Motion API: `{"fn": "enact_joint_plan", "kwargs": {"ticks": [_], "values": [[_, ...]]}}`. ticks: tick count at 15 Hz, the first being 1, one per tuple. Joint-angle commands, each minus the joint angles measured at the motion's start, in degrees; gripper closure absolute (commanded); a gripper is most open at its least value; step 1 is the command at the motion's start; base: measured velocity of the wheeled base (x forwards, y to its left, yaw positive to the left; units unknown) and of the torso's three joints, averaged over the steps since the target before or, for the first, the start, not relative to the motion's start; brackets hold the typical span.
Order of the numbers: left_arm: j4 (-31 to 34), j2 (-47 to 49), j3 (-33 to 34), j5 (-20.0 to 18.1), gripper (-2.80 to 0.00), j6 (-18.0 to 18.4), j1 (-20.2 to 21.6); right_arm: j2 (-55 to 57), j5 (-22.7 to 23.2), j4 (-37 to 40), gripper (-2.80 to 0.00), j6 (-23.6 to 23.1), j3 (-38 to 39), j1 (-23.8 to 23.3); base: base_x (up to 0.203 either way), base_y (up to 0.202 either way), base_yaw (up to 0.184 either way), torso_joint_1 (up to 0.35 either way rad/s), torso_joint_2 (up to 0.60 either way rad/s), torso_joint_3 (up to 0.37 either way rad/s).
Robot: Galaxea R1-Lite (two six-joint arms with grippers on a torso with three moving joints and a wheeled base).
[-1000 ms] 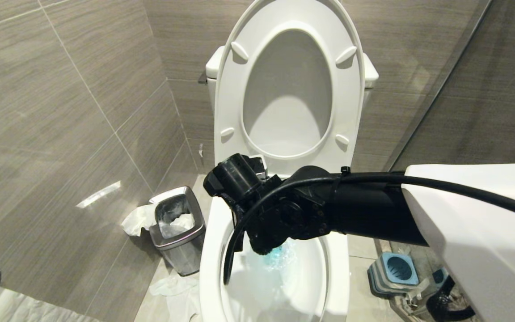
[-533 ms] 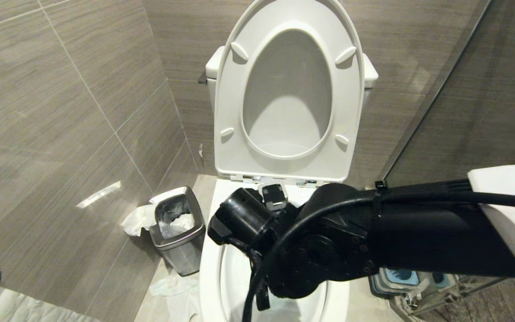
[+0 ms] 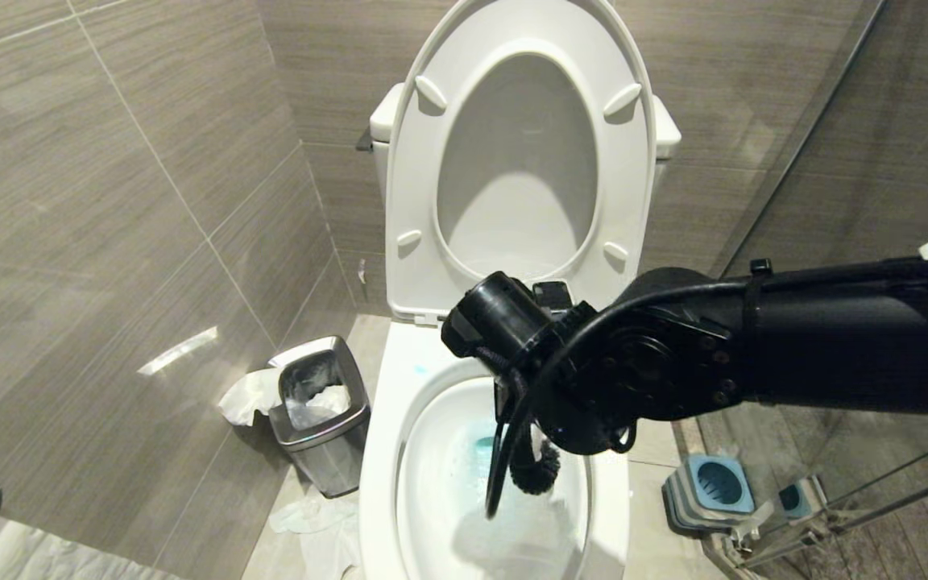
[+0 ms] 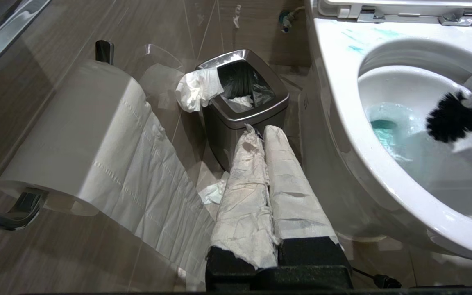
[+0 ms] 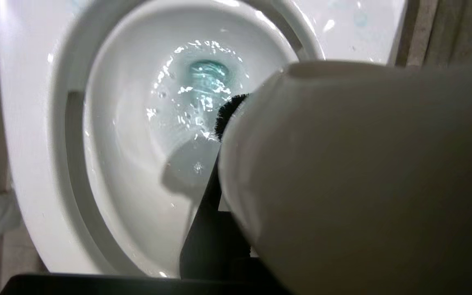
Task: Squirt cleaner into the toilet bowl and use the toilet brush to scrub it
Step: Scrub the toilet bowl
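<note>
The white toilet bowl (image 3: 383,451) stands open, seat and lid raised, with pale blue cleaner-tinted water (image 3: 480,443) at its bottom. Blue cleaner smears (image 4: 355,45) mark the back rim. My right arm (image 3: 633,370) reaches across from the right, over the bowl. The right gripper (image 5: 252,184) is shut on the toilet brush handle (image 5: 342,184), which fills most of the right wrist view. The black bristle head (image 3: 532,471) hangs inside the bowl near its right wall, above the water. My left gripper (image 4: 260,131), its fingers wrapped in white paper, is shut and empty, low beside the bowl.
A small steel waste bin (image 3: 319,411) with tissue hanging out stands left of the toilet. A toilet paper roll (image 4: 76,135) hangs on the left wall. The blue-and-grey brush holder (image 3: 710,487) sits on the floor to the right, by a glass panel.
My right arm dipped toward the bowl's front, then swung up and to the right. The bristle head has come out from behind the wrist and now shows by the right wall.
</note>
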Motion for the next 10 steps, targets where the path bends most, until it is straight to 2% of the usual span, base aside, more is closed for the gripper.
{"fn": "enact_joint_plan", "kwargs": {"ticks": [1,3,5,10], "values": [[-0.01,-0.01,0.0,0.0,0.0,0.02,0.06,6.69,-0.16,0.26,0.0,-0.53,-7.17,0.14,0.0,0.0,0.0,0.0,0.0,0.0],[-0.01,-0.01,0.0,0.0,0.0,0.02,0.1,8.84,0.43,0.52,0.0,-1.18,-10.84,3.88,0.0,0.0,0.0,0.0,0.0,0.0],[-0.01,-0.01,0.0,0.0,0.0,0.02,0.08,7.88,0.86,1.29,0.0,-0.81,-10.74,8.06,0.0,0.0,0.0,0.0,0.0,0.0],[-0.01,-0.01,0.0,0.0,0.0,0.02,0.01,-3.69,-0.9,4.17,0.0,-0.36,-2.99,8.57,0.0,0.0,0.0,0.0,0.0,0.0]]}}
